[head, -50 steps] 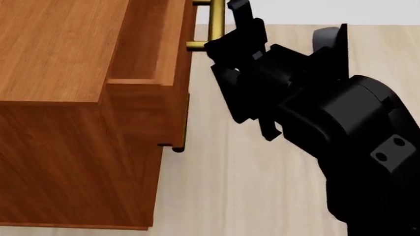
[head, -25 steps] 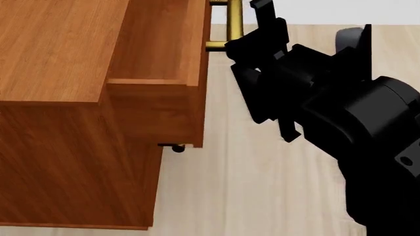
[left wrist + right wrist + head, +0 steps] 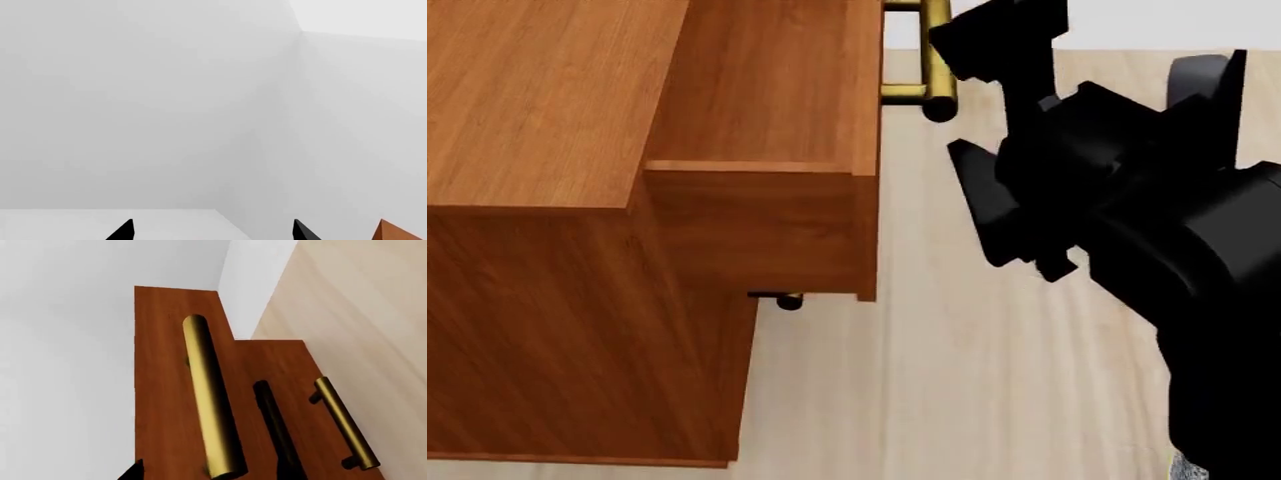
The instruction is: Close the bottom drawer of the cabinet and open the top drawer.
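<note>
1. The top drawer (image 3: 767, 110) stands pulled out from the cabinet (image 3: 547, 130), its brass handle (image 3: 921, 60) past the front edge.
2. The right gripper (image 3: 988, 45) sits at that handle – the head view does not settle whether it clasps the bar, and the wrist view shows the bar (image 3: 210, 405) between its fingertips.
3. Below, another handle (image 3: 343, 425) lies close to the cabinet face – which drawer it belongs to is unclear.
4. The left gripper (image 3: 213, 232) is spread, facing a white wall.

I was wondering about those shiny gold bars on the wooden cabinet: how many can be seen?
2 in the right wrist view: one on the pulled-out top drawer, its handle, and a second handle on a drawer below. More may be hidden.
</note>
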Available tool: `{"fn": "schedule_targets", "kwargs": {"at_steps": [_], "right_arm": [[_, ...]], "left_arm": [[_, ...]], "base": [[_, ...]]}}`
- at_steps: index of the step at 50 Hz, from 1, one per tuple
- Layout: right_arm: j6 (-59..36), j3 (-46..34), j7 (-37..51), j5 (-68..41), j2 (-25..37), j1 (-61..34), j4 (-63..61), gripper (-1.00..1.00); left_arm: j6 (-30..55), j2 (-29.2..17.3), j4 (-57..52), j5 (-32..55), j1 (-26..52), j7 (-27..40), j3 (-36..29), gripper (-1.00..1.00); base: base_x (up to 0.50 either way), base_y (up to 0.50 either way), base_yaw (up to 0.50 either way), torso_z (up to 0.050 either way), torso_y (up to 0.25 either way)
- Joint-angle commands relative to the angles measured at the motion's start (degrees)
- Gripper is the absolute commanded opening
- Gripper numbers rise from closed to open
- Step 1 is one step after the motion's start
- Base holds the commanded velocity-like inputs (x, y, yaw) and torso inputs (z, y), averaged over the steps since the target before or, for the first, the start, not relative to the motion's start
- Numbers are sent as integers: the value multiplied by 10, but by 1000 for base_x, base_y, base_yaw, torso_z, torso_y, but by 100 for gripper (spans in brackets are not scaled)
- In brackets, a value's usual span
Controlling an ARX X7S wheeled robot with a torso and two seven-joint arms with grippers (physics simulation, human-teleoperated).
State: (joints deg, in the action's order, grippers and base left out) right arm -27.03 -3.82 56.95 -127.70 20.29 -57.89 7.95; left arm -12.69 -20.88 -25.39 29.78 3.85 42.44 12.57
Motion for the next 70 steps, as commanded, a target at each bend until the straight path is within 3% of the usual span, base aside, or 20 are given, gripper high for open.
{"fn": "schedule_targets", "kwargs": {"at_steps": [1,22,30,38,47,59,70], "right_arm": [[12,20,-43,19,5,-16,11,100],[58,21,-10,68,16,-4,-10,100],[56,12,21,97,31,-28,-104,100],[-16,-47,52,159,63,-119,-237,100],[-111,-150,117,172,63,-228,-281,100],[-209,-270,193,197,54,-307,-235,100],[-227,-305,206,221,49,-324,-171,100]], "left_arm": [[4,-3,-5,2,1,4,0,100],[2,-4,-3,3,1,6,0,100],[-7,-1,5,1,-1,1,-2,100],[4,-6,-2,2,3,6,-4,100],[4,-7,-1,5,3,6,-5,100],[-17,1,13,2,-5,-5,-6,100],[-18,-1,12,3,-5,-5,-7,100]], "base": [[0,0,0,0,0],[0,0,0,0,0],[0,0,0,0,0],[0,0,0,0,1],[0,0,0,0,0],[0,0,0,0,0],[0,0,0,0,0]]}}
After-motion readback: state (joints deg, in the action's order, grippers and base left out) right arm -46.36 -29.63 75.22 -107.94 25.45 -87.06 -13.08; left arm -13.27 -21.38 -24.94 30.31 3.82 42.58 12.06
